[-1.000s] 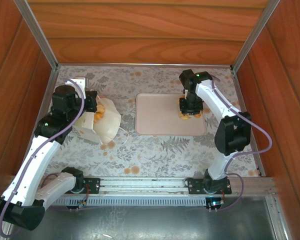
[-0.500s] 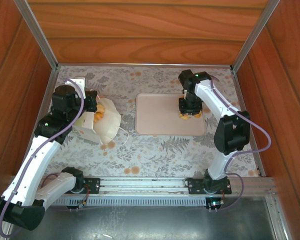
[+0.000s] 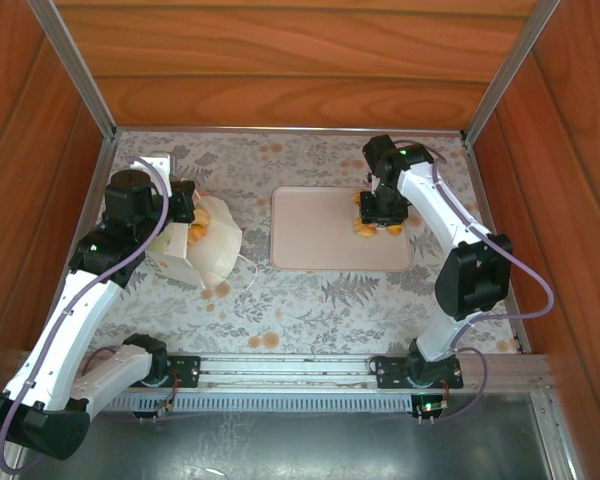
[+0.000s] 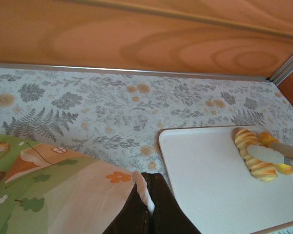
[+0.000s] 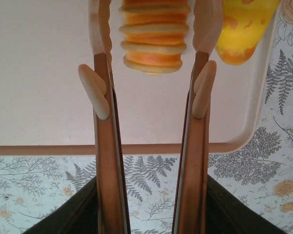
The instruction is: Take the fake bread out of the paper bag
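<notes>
**Right claw** (image 3: 378, 214): released. In its own wrist view my two fingers (image 5: 101, 34) stood on either side of the ridged roll (image 5: 154, 46). A sliver of tray showed between the roll and the left finger. On the right side I could not tell touching from apart. The top edge of that view cut off the fingertips.

**Ridged roll:** lay on the tray (image 3: 320, 240), towards its far right corner. From overhead my wrist covered most of it. The left wrist view gave its full length, with a pale finger lying across it.

**Yellow piece** (image 5: 246, 27): on the tray just beside the roll, outside my right finger. Its far end was cut off by the frame.

**Left claw** (image 4: 149, 189): clenched on the paper bag (image 4: 53, 195), a white strip of the bag's edge pinched between the dark fingers. The bottom edge of the view cut the fingers off.

**Paper bag:** lay on the counter (image 3: 310, 300), left of the tray and apart from it.
- From overhead it read as plain cream, with a thin cord handle (image 3: 248, 272) looping off its near side.
- The left wrist view showed a green and peach print on it.
- My left arm covered part of its opening from overhead, but some of the inside showed.
- Orange patches (image 3: 196, 232) sat beside my wrist. They were bread inside the bag.
</notes>
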